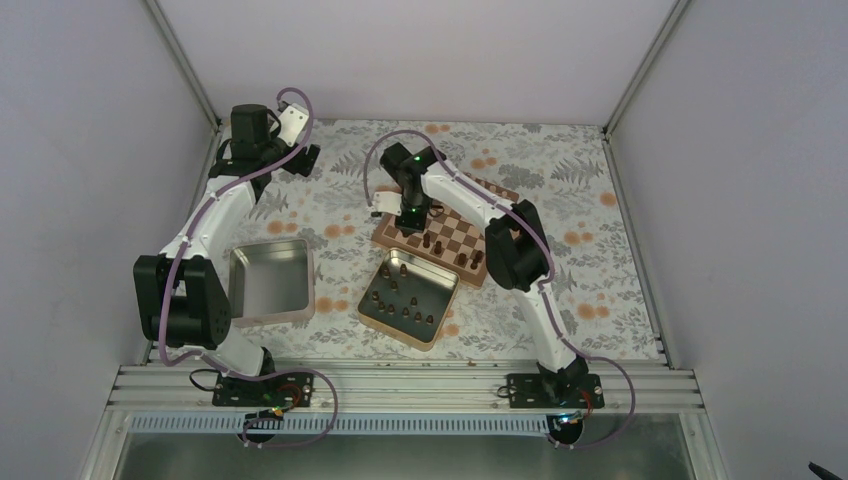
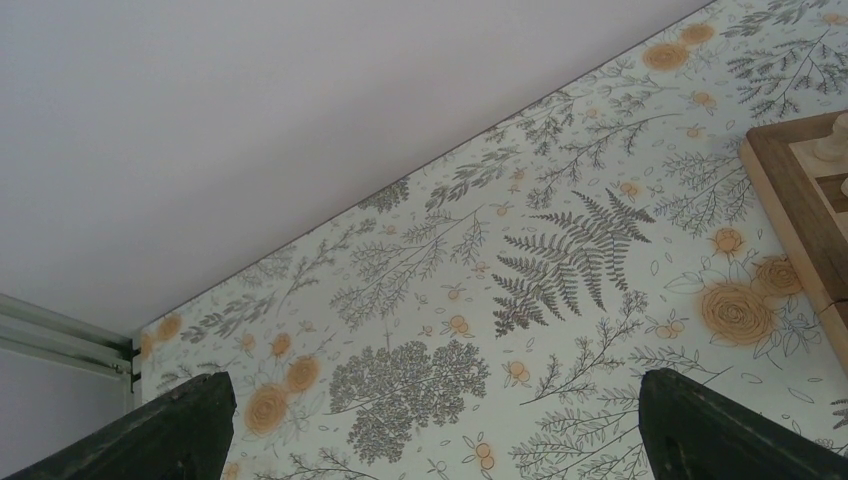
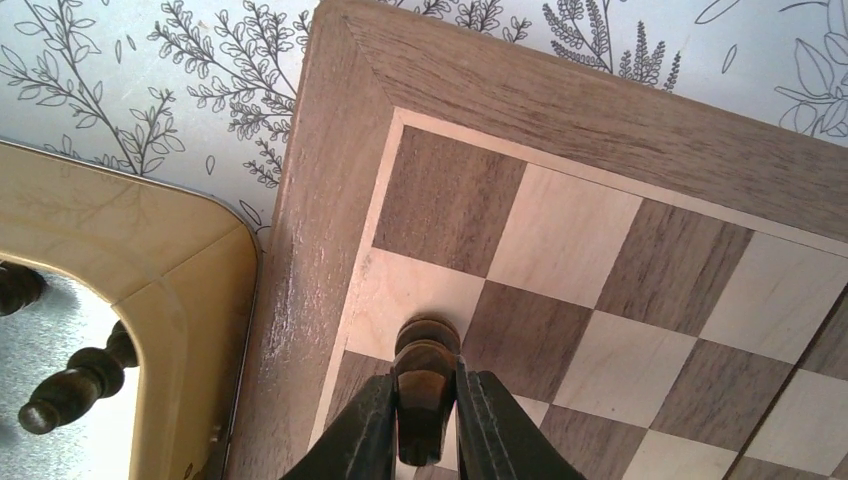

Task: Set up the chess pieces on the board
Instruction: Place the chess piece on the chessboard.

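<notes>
We see the right claw [image 3: 427,402] pinching a dark chess piece [image 3: 425,362] over the board [image 3: 560,120] corner beside the tin [image 1: 425,264], where most dark pieces [image 1: 405,305] wait; many others stand placed, left claw [image 2: 440,430] spread idle.

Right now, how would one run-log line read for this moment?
right fingers: shut on dark chess piece, over chessboard edge square | left fingers: open, empty | tin: holds more dark pieces

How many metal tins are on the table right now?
2. The left tin lies apart from the board, with nothing visible inside. The right tin sits beside the board's near edge, holding dark chess pieces.
</notes>
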Tool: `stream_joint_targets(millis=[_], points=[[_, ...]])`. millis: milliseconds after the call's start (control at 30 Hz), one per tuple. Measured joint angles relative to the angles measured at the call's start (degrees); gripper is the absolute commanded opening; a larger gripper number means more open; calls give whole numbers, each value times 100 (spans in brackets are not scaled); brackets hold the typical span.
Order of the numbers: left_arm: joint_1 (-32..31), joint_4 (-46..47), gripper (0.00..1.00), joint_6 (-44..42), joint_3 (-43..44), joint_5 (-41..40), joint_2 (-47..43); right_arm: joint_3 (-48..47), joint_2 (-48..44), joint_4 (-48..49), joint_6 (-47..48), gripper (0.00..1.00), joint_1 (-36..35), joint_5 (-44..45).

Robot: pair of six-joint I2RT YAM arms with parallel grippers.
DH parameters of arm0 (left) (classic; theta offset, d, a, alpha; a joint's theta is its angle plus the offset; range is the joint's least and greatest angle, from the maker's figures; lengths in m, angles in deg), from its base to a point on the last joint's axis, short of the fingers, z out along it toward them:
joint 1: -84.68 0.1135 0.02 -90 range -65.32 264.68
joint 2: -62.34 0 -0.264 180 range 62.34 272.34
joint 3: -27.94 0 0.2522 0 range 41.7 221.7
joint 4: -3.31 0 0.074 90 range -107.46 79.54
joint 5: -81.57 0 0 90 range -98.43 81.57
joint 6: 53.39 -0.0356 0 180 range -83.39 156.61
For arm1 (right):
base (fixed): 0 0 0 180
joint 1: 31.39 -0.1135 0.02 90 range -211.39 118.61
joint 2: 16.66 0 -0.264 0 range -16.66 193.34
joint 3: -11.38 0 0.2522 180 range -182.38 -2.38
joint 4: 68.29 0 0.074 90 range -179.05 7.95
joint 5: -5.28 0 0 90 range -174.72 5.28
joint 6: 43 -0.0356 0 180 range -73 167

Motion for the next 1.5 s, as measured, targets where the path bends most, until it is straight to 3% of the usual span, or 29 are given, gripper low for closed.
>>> stream_joint_targets(millis=[1500], points=[[0, 4, 100, -20, -28, -4, 0, -17, 7, 59, 83, 13, 28, -275]])
